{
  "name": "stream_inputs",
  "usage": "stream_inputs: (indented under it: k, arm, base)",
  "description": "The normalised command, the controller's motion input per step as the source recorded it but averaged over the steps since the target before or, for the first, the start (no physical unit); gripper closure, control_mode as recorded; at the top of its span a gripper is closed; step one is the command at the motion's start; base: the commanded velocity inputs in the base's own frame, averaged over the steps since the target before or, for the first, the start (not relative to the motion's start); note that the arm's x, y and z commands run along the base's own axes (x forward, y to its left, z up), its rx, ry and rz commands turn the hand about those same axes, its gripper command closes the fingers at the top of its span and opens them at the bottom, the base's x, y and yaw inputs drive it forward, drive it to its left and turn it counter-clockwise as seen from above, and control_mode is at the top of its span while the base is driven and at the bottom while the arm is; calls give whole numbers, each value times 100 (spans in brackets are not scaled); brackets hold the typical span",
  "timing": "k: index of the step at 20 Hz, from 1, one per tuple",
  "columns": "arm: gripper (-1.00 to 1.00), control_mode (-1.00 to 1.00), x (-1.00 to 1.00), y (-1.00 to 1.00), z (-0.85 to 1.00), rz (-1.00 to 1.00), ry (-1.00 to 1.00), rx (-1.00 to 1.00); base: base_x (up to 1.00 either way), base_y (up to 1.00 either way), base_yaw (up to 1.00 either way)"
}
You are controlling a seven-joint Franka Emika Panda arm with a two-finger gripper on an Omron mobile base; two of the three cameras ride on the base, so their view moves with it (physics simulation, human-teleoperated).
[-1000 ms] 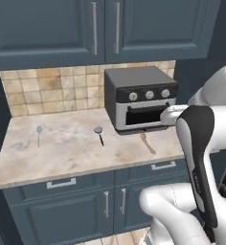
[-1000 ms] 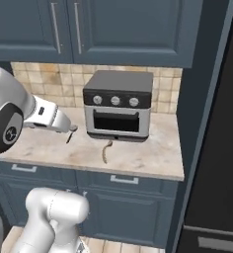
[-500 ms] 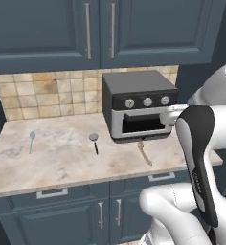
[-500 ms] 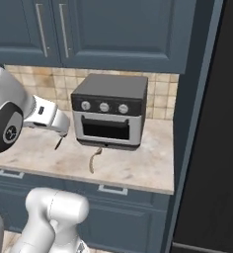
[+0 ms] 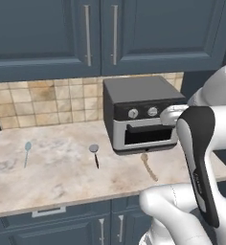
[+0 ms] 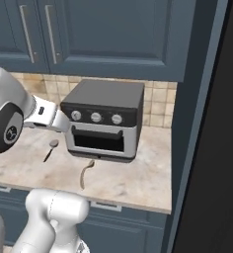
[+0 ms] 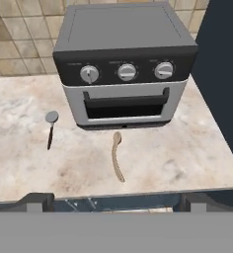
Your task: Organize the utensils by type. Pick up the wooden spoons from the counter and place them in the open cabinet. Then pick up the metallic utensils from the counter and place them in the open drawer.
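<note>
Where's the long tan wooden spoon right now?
The long tan wooden spoon lies flat on the beige marbled counter, just in front of the grey toaster oven, with the black-handled round-headed metal utensil to its left in the hand view.

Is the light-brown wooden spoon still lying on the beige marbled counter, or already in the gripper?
On the counter: the wooden spoon lies flat before the grey toaster oven, ungripped.

No legible text or labels

A kitchen: toaster oven (image 5: 142,115) on stone counter (image 5: 62,177), tile backsplash (image 5: 48,103), blue cabinets (image 5: 100,33).
</note>
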Motion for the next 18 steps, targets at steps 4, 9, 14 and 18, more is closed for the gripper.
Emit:
stream_inputs:
  k: [4, 9, 14, 18]
  arm:
    - [-100, 100, 0, 0, 0, 0, 0, 0]
    - [-100, -100, 0, 0, -7, 0, 1, 0]
    - [-100, -100, 0, -1, -43, 0, 3, -3]
    - [-100, -100, 3, -2, -49, 0, 12, 0]
  base:
    - [22, -9, 0]
    - [0, -1, 0]
    - [0, 0, 0]
    - [0, 0, 0]
